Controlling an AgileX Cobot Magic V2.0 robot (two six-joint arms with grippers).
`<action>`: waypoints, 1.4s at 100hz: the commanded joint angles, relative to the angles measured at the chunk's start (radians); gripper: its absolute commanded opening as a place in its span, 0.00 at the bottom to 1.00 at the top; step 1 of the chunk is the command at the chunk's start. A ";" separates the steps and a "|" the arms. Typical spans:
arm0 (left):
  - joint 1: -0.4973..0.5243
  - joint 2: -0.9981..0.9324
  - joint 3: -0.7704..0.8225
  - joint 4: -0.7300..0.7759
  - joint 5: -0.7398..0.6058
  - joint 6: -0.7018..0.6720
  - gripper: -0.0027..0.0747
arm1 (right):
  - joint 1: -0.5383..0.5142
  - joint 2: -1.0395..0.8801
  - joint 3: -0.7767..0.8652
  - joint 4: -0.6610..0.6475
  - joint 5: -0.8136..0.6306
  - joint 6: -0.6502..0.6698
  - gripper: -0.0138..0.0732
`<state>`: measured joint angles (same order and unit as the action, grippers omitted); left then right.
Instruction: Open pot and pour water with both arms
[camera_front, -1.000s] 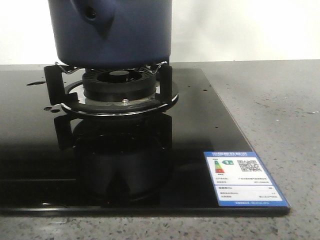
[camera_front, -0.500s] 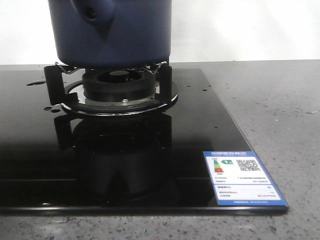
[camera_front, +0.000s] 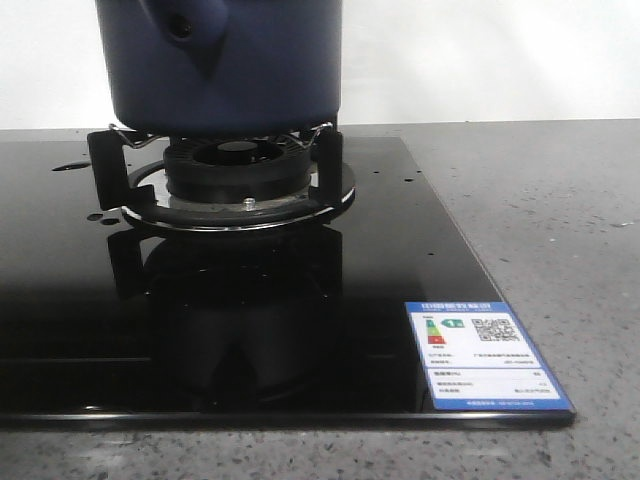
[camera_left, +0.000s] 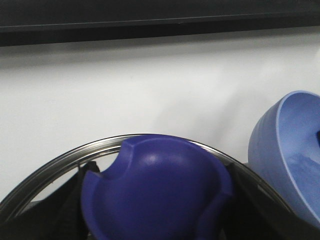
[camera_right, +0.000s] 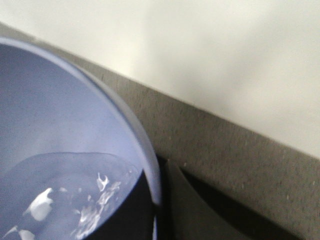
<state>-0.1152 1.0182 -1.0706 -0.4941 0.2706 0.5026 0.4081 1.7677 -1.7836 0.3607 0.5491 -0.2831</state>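
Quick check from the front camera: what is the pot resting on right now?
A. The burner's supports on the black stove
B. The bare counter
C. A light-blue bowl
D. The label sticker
A: the pot sits on the supports above the burner.

navy pot (camera_front: 240, 70) over a glossy black hob (camera_front: 80, 330)
speckled grey counter (camera_front: 560, 220), white wall (camera_front: 480, 60), blue-edged white label (camera_front: 487, 356), light blue bowl (camera_left: 290, 150), deep blue knob (camera_left: 155, 195).
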 joint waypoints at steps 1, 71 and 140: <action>0.006 -0.019 -0.036 -0.022 -0.099 -0.003 0.47 | 0.018 -0.097 0.052 0.036 -0.238 -0.031 0.11; 0.006 -0.019 -0.036 -0.024 -0.099 -0.003 0.47 | 0.133 -0.181 0.448 0.005 -1.045 -0.071 0.11; 0.006 -0.019 -0.036 -0.032 -0.099 -0.003 0.47 | 0.133 -0.181 0.448 -0.129 -1.289 -0.071 0.11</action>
<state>-0.1152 1.0182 -1.0706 -0.5024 0.2706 0.5026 0.5413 1.6438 -1.3062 0.2977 -0.6237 -0.3518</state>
